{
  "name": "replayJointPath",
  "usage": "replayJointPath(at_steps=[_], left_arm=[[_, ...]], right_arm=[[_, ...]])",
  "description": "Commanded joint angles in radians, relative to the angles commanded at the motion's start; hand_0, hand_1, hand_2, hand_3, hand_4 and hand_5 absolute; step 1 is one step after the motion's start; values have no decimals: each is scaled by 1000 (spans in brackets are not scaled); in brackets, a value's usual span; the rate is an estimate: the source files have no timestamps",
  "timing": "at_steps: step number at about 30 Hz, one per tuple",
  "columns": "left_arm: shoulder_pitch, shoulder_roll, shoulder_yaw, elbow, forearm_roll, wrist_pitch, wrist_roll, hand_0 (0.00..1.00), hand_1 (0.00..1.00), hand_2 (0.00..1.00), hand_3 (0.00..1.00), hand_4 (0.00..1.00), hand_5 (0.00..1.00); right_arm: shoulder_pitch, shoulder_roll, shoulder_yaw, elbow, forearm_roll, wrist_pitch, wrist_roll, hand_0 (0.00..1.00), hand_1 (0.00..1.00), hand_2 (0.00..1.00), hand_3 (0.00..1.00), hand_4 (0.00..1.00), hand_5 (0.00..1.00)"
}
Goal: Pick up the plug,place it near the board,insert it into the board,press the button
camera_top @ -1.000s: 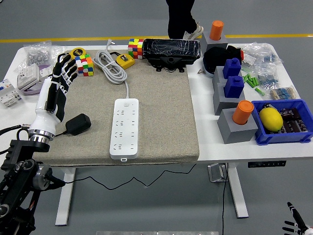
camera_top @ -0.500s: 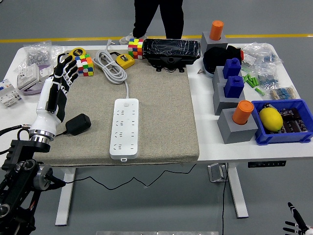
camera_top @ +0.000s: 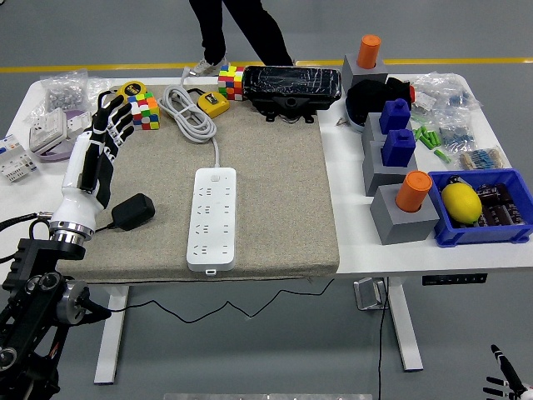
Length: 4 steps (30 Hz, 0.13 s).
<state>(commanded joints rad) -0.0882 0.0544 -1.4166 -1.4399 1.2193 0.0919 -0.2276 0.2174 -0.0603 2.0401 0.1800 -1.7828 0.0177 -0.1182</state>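
The black plug (camera_top: 133, 211) lies on the grey mat (camera_top: 275, 167) near its left edge, its thin cable trailing off to the left. To its right lies the white power strip (camera_top: 211, 218), lengthwise, with its button end at the far side and its grey cord coiled behind it. My left hand (camera_top: 107, 127) stands just left of the plug and above it, fingers stretched out towards the far side, holding nothing. It does not touch the plug. Only a small part of my right hand (camera_top: 503, 377) shows in the bottom right corner, below the table.
Rubik's cubes (camera_top: 143, 110), a yellow tape measure (camera_top: 213, 102) and a black wrapped case (camera_top: 291, 86) line the mat's far edge. Grey blocks with blue and orange pegs (camera_top: 400, 179) and a blue bin (camera_top: 479, 208) stand on the right. A person's legs (camera_top: 237, 29) are beyond the table.
The person behind the table has walked to the left. My left hand, the plug and the power strip have not moved.
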Motion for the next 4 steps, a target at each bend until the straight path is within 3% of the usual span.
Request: replayJointPath(at_steps=[4], left_arm=[[-3, 1, -3, 0, 3, -2, -1, 917, 931, 925, 930, 998, 998]], right_arm=[[1, 1, 1, 0, 1, -1, 0, 837, 762, 719, 764, 998, 998]])
